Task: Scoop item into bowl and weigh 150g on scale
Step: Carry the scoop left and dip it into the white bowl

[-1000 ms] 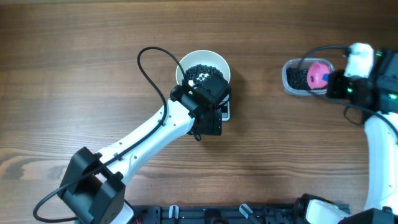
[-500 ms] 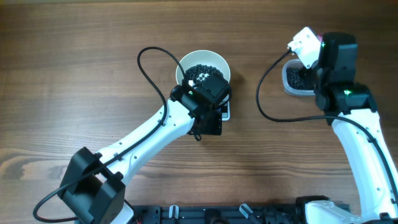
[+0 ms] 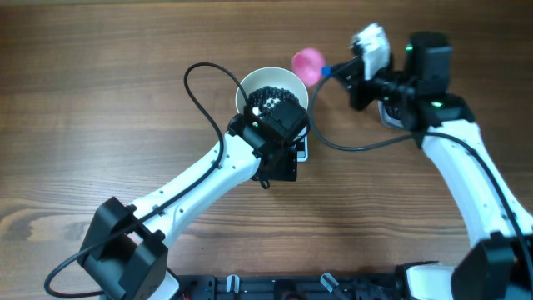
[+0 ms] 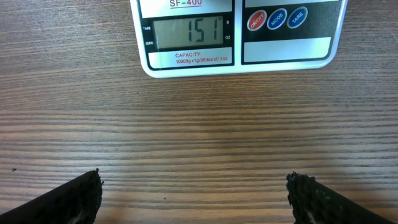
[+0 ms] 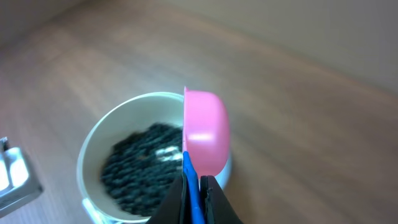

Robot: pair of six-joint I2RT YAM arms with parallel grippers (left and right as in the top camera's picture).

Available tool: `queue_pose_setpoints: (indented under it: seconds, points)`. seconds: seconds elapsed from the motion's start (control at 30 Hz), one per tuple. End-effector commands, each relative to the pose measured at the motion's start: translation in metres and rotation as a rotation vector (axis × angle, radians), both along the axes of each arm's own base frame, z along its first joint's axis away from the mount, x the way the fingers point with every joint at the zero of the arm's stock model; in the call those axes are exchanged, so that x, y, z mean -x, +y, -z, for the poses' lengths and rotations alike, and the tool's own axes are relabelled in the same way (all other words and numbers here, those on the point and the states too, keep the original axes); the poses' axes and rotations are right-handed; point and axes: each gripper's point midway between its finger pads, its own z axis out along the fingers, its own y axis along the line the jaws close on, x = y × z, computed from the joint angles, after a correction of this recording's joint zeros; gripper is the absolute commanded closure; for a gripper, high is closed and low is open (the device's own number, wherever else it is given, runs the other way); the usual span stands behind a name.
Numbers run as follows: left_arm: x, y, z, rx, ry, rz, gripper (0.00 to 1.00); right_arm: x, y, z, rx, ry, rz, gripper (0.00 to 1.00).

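Note:
The white bowl [image 3: 250,83] stands on the scale [image 3: 302,151] and holds a heap of black bean-like item [image 3: 265,95]. The scale's display [image 4: 189,32] reads 151. My left gripper [image 4: 194,200] hangs open over bare table just in front of the scale, and its black head [image 3: 279,127] hides most of the scale from above. My right gripper [image 3: 342,73] is shut on the blue handle [image 5: 189,183] of the pink scoop [image 3: 308,62]. The scoop [image 5: 206,132] is turned on its side by the bowl's [image 5: 93,146] right rim.
The clear plastic tub [image 3: 386,115] lies at the right, mostly hidden under my right arm. A black cable [image 3: 200,100] loops left of the bowl. The left arm's white link [image 3: 196,187] crosses the table's middle.
My right arm has swung left from the tub, carrying the pink scoop over to the bowl's right rim. The left arm has not moved.

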Motion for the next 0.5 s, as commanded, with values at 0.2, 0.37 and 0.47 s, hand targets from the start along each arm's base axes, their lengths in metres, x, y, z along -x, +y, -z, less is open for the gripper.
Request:
queue_pose_setpoints:
  seconds: [0.2,0.37,0.47]
  points:
    - [-0.002,0.005,0.004,-0.022,-0.004,-0.017,0.00,0.008,0.040,0.052,0.180,-0.121,-0.316,0.96]
    - [-0.002,0.005,0.004,-0.022,-0.004,-0.017,0.00,-0.005,0.041,0.067,0.251,-0.215,-0.366,0.96]
    - [-0.002,0.005,0.004,-0.022,-0.004,-0.017,0.00,-0.023,0.036,0.062,0.295,-0.282,-0.316,0.96]
